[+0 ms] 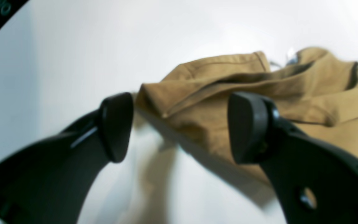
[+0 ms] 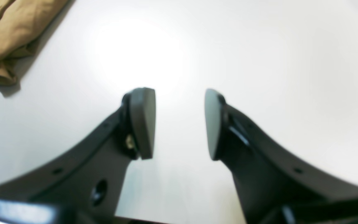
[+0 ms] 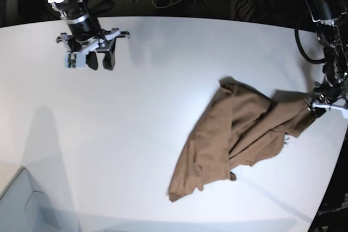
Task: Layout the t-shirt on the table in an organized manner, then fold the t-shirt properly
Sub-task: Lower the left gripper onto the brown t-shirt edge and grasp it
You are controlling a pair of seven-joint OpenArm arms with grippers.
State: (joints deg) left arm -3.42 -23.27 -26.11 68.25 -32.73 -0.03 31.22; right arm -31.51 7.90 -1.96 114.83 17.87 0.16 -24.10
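White table (image 3: 136, 107) filling the base view; brown t-shirt (image 3: 228, 134) lying crumpled toward its right side, far from the right gripper (image 3: 98, 61) hovering at upper left, close by the left gripper (image 3: 321, 107) at the shirt's right edge.
Left wrist view: left gripper (image 1: 179, 127) with fingers spread wide, empty, folded shirt hem (image 1: 216, 93) just behind.
Right wrist view: right gripper (image 2: 180, 124) with fingers parted, nothing between; shirt (image 2: 8, 34) bunched at far upper left.

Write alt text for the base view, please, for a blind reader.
A crumpled brown t-shirt lies on the white table. The left gripper is at its edge; the right gripper hangs far away, empty.
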